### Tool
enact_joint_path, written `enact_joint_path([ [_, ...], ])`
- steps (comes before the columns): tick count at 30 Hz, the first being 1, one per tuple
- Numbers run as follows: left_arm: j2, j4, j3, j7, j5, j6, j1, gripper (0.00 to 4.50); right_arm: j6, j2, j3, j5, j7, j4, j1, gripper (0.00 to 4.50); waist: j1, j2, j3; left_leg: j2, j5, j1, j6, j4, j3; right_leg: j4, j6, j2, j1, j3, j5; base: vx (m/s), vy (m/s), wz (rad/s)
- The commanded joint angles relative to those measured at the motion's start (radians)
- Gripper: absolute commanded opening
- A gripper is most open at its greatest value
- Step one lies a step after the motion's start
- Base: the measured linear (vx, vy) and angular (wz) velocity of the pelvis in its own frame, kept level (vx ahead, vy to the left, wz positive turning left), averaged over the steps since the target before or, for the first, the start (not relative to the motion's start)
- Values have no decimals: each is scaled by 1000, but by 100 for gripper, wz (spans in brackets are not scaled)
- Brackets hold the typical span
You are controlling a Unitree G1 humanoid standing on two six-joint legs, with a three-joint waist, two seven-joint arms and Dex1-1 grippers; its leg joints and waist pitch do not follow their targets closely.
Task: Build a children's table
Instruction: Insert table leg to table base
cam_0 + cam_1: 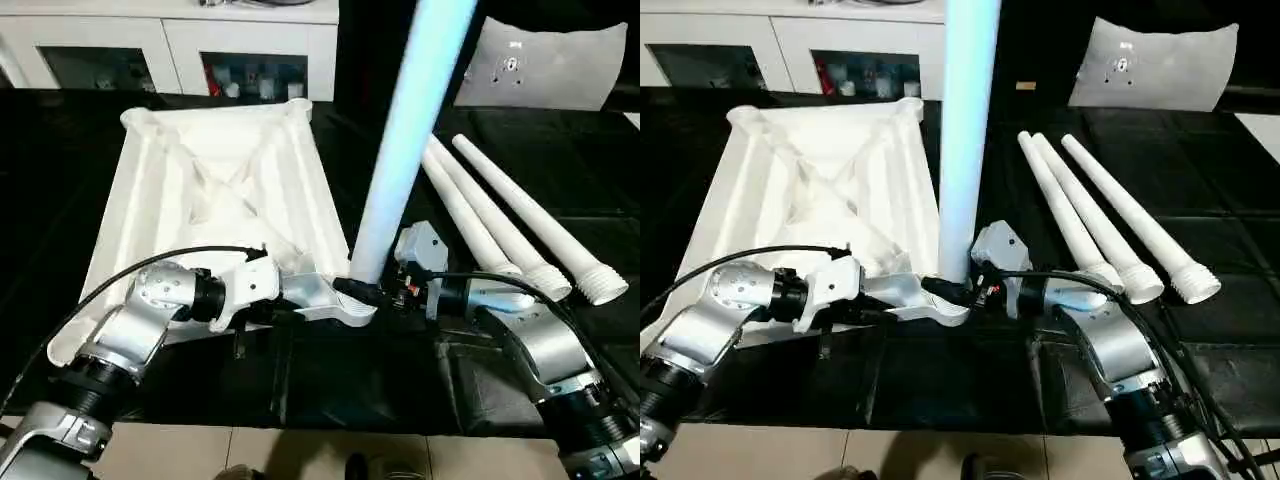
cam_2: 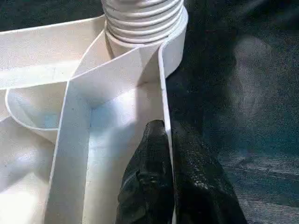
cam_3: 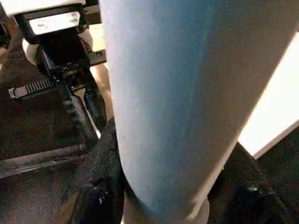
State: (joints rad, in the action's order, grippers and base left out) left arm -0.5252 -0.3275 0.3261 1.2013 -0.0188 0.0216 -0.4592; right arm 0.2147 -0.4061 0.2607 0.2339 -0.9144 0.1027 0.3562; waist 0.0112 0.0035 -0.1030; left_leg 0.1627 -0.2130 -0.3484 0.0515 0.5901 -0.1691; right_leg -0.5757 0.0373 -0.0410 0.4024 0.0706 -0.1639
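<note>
So the white table top [image 1: 215, 190] is lying upside down on the black mat [image 1: 560, 190], X-ribbed underside facing up, and one tapered leg [image 1: 405, 130] is standing upright in the near corner socket [image 2: 175, 35] on the robot's right side of the top. In the left wrist view you can see the leg's threaded end sitting down in that round socket. The left gripper [image 2: 166, 140] is clenched onto the top's rim wall right beside that socket, one black finger inside the wall and one outside. The right gripper [image 1: 372, 293] is grasping the standing leg low down near its base, with its fingers [image 3: 96, 186] wrapped on either side of the shaft in the right wrist view. The other three legs [image 1: 510, 215] are lying side by side on the mat to the right of the top, fanned out a bit, threaded ends toward the robot. Further back there's a white cabinet [image 1: 180, 45] with stuff on its shelves, and a smooth grey curved panel at the back right.
</note>
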Motion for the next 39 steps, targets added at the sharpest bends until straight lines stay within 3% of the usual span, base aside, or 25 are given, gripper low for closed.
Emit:
enact_joint_path([
  [1, 10, 34, 3, 45, -23, -45, -44, 0, 87, -13, 89, -59, -24, 108, -57, 189, 1, 7, 18, 65, -342, 5, -52, -90, 37, 111, 82, -105, -20, -63, -638, 0, 0, 0],
  [11, 12, 3, 12, 71, -21, -49, -74, 0, 123, -12, 124, -49, -73, 85, -82, 189, -1, 12, 7, 70, -305, 3, -57, -99, 36, 108, 115, -111, -25, -69, -580, 0, 0, 0],
  [20, -3, 20, -17, 55, -26, -14, -58, 0, 114, 10, 109, -60, -35, 95, -84, 189, -1, 12, 0, 74, -339, 5, -44, -106, 39, 111, 110, -116, -20, -72, -632, 0, 0, 0],
  [24, -10, 105, -52, -15, -30, 81, 0, 0, 96, 53, 68, -98, 88, 151, -63, 189, 10, 12, -5, 73, -372, 0, -28, -109, 47, 112, 96, -119, -18, -69, -694, 0, 0, 0],
  [26, -6, 177, -82, -100, -13, 158, 50, 0, 99, 87, 28, -102, 176, 185, -47, 189, 19, 13, -12, 66, -403, 2, -27, -106, 49, 125, 67, -118, -9, -66, -784, 0, 0, 0],
  [27, 6, 244, -102, -151, -11, 223, 89, 0, 102, 107, 5, -105, 229, 205, -35, 189, 27, 14, -11, 69, -410, 0, -14, -107, 55, 119, 71, -123, -12, -64, -790, 0, 0, 0],
  [29, 31, 341, -123, -208, -17, 314, 139, 0, 103, 132, -19, -109, 287, 233, -16, 189, 43, 9, -13, 71, -429, -7, -8, -111, 60, 120, 66, -120, -17, -55, -787, -13, 18, -9],
  [30, 45, 380, -126, -230, -17, 348, 157, 0, 105, 142, -26, -111, 307, 246, -6, 189, 45, 13, -13, 70, -431, -11, -10, -111, 64, 118, 68, -121, -18, -54, -778, -27, 37, -18],
  [31, 75, 461, -110, -264, -7, 413, 186, 0, 100, 163, -36, -119, 344, 281, 19, 189, 52, 12, -14, 73, -434, -9, -11, -112, 63, 118, 77, -121, -16, -58, -756, 0, 0, 0],
  [33, 95, 498, -93, -288, -1, 452, 193, 0, 94, 176, -38, -125, 364, 304, 38, 189, 60, 3, -16, 67, -440, 1, -25, -106, 55, 126, 77, -118, -5, -60, -776, 0, 0, 0],
  [34, 124, 521, -73, -311, 3, 484, 190, 0, 92, 191, -40, -127, 381, 325, 57, 189, 57, 6, -17, 60, -428, 5, -35, -101, 52, 134, 63, -118, 0, -61, -807, 0, 0, 0],
  [35, 142, 528, -60, -328, 8, 502, 183, 0, 92, 203, -39, -125, 382, 336, 69, 189, 58, -3, -12, 60, -391, 0, -45, -99, 50, 131, 69, -119, -4, -65, -783, 0, 0, 0],
  [39, 166, 527, -41, -365, 33, 527, 164, 0, 84, 220, -20, -130, 372, 348, 86, 189, 54, -3, -12, 65, -359, -6, -55, -104, 48, 122, 87, -115, -10, -65, -698, 0, 0, 0],
])
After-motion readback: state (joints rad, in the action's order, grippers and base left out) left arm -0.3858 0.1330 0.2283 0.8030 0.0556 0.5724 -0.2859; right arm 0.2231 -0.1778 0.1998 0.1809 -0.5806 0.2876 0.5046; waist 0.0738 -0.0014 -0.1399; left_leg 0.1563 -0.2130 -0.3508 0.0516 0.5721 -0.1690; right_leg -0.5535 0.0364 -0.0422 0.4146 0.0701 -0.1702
